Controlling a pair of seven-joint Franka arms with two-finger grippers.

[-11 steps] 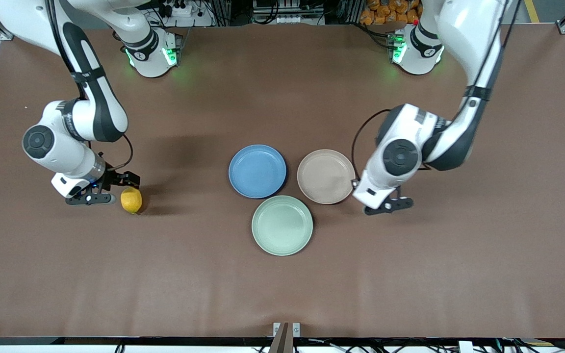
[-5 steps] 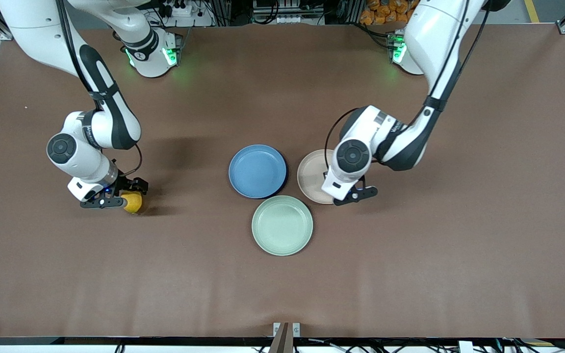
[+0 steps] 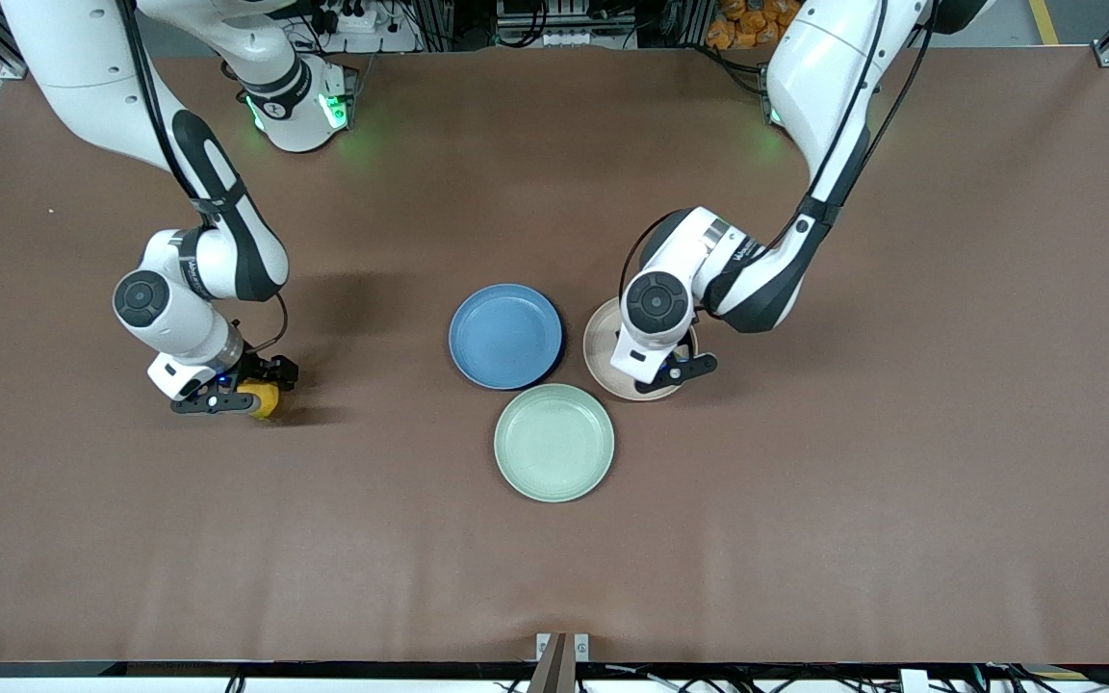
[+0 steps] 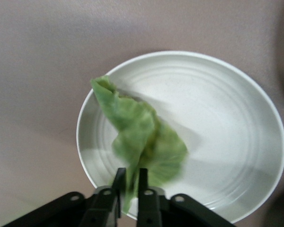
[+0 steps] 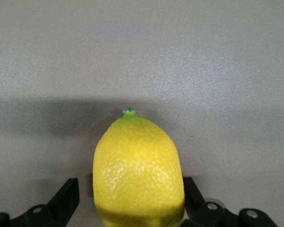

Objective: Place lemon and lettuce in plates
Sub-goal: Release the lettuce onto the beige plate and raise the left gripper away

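While the dark-green wrinkly lettuce leaf is being let go by the left gripper over the pale beige-pink plate, the small oval bright-yellow lemon is straddled lengthwise on the table by the right gripper's spread fingers.

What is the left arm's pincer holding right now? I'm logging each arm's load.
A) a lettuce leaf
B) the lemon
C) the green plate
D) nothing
A: the left pincer is opening to let go of the lettuce leaf, which hangs over the beige plate.

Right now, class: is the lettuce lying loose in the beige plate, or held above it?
Neither quite. The left gripper is opening to let go of the lettuce, which hangs over the beige plate.
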